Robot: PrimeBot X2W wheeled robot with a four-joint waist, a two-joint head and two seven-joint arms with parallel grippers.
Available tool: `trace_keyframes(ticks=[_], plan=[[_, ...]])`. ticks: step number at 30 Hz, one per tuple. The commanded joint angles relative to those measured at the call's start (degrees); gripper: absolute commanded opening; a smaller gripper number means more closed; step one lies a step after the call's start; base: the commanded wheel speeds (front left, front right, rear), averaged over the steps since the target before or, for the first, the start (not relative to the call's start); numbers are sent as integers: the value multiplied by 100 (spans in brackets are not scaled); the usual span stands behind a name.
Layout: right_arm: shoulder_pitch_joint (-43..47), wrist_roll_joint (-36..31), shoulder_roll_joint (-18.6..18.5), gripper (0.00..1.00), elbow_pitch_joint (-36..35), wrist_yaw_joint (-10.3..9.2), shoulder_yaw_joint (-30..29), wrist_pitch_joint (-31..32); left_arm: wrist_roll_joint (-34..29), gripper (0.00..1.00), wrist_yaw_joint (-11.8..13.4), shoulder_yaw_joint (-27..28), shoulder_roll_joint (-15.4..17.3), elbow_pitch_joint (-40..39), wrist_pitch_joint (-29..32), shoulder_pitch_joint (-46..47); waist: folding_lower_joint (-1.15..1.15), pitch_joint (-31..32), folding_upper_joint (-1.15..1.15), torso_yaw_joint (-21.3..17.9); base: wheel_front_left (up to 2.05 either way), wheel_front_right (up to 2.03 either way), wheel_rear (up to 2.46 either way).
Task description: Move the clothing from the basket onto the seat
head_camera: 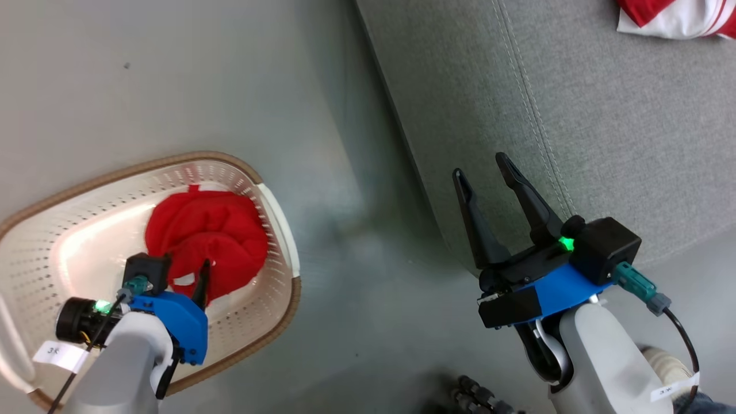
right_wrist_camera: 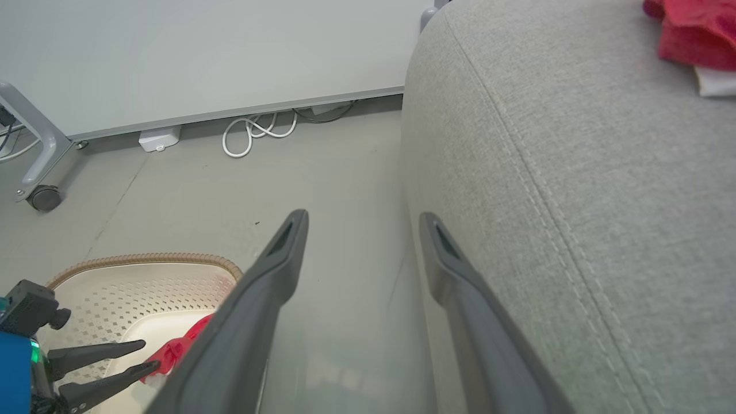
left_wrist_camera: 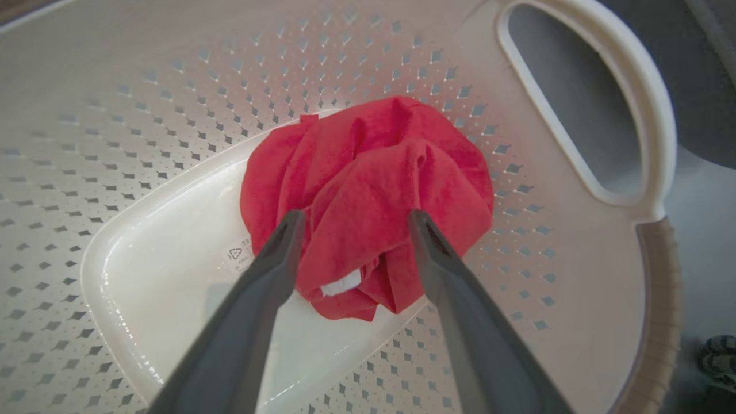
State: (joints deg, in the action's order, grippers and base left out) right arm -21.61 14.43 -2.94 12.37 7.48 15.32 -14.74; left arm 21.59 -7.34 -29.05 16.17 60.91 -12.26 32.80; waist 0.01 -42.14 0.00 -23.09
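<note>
Lying bunched in the bottom of the basket [head_camera: 86,218], the plain red garment [left_wrist_camera: 368,184] sits between the fingers [left_wrist_camera: 270,270] of the left gripper [left_wrist_camera: 353,221], spread wide with nothing clamped; whether the tips touch cloth I cannot tell. The red-and-white jersey [head_camera: 673,20] lies on the seat [head_camera: 604,126], well apart. The right gripper [head_camera: 480,165] hangs wide open and empty over the seat's edge. The basket stands on the floor [head_camera: 356,322].

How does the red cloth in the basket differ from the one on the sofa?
The basket garment is nearly all red, bunched up; the sofa garment shows white panels and stripes. The open left hand hangs over the basket garment; no hand is near the sofa garment. Both are red fabric.
</note>
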Motion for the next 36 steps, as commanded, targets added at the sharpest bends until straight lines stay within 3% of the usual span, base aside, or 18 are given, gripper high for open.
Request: trace_keyframes(ticks=[1,8,21,32,33,34,35,36], plan=[[-104,49,9,100,-14,3,25,-36,-34,100,17,-23,54,29,-7,175,-1,-209,0,-179,0,0,0],[-219,153,9,100,-172,3,190,-54,-68,100,15,-107,199,266,76,498,-1,-561,0,-302,0,0,0],[-32,68,8,100,-362,3,109,-54,-94,100,73,-310,35,760,550,961,-1,-838,0,-161,0,0,0],[12,23,8,100,-410,3,63,-55,-61,100,150,-405,-51,967,589,1124,-1,-896,0,-105,0,0,0],[5,24,8,100,-409,3,67,-55,-83,66,171,-424,-48,978,575,1140,-1,-898,0,-102,0,0,0],[-5,28,8,100,-406,3,72,-55,-94,11,174,-434,-47,988,556,1151,-1,-899,0,-100,0,0,0],[-14,32,8,100,-405,3,77,-55,-91,0,173,-442,-51,1001,538,1155,-1,-899,0,-99,0,0,0],[-24,34,8,100,-402,3,82,-55,-83,0,169,-451,-55,1012,532,1162,-1,-900,0,-98,0,0,0]])
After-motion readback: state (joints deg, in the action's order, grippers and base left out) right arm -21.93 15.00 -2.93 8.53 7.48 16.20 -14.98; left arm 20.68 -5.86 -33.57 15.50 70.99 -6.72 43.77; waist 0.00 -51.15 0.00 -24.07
